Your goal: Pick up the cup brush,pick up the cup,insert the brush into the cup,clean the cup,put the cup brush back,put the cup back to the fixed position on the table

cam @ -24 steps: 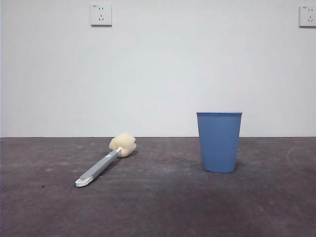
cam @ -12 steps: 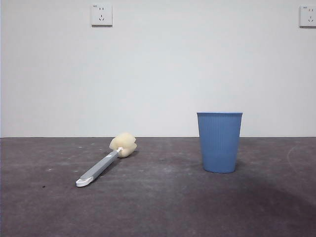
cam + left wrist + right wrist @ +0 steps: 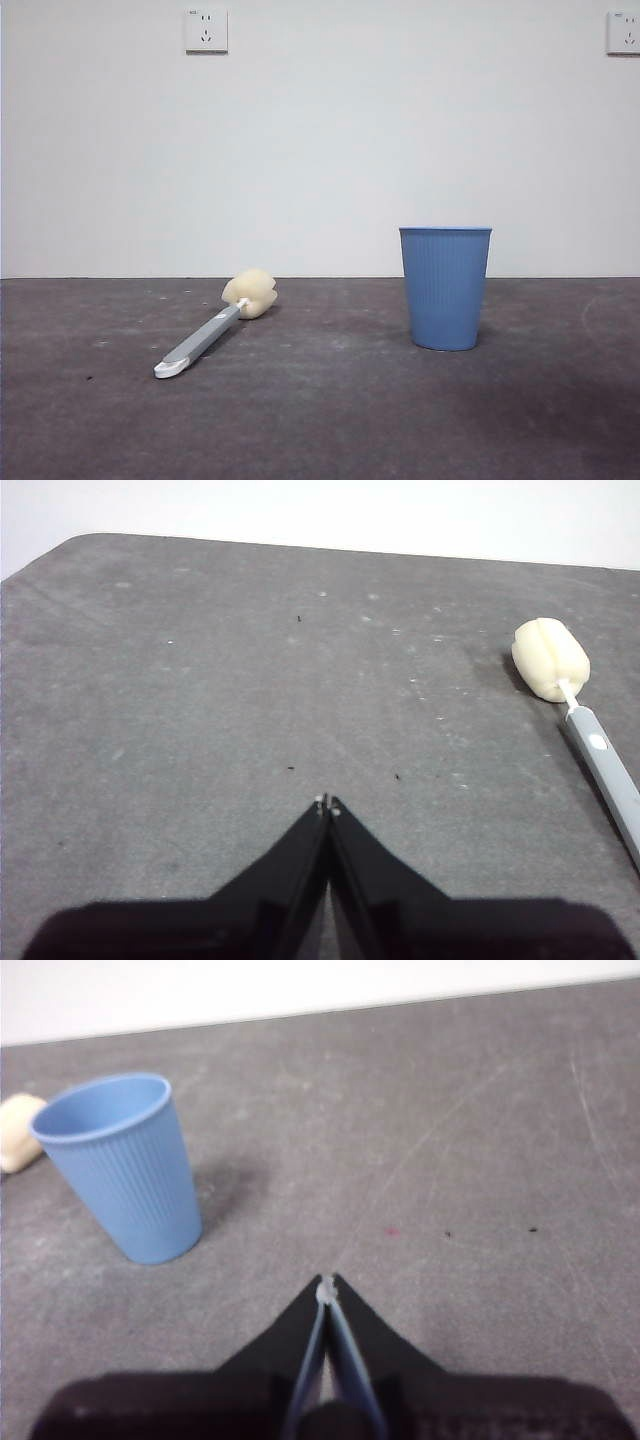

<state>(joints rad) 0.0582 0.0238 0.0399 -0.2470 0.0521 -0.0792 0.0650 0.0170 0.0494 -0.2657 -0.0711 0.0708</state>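
White wall fills the background behind the table, with one power socket high on it and a second socket at the far edge of the front view. On the dark grey table, the cup stands upright with its open mouth up, and it serves as the landmark for everything else. The cup brush lies flat on the table well apart from the cup, off to the cup's side; its yellow sponge head is the end nearer the wall, and its white-tipped handle end points toward the front camera. Nothing touches either object. The left gripper hangs above bare table with its two black jaws pressed together and nothing between them; the brush sits off to one side of it, not in contact, with the sponge head and part of the handle showing in the left wrist view. The right gripper also has its jaws closed tip to tip and empty, poised over bare table near the cup but clear of it. Neither arm shows in the front view.
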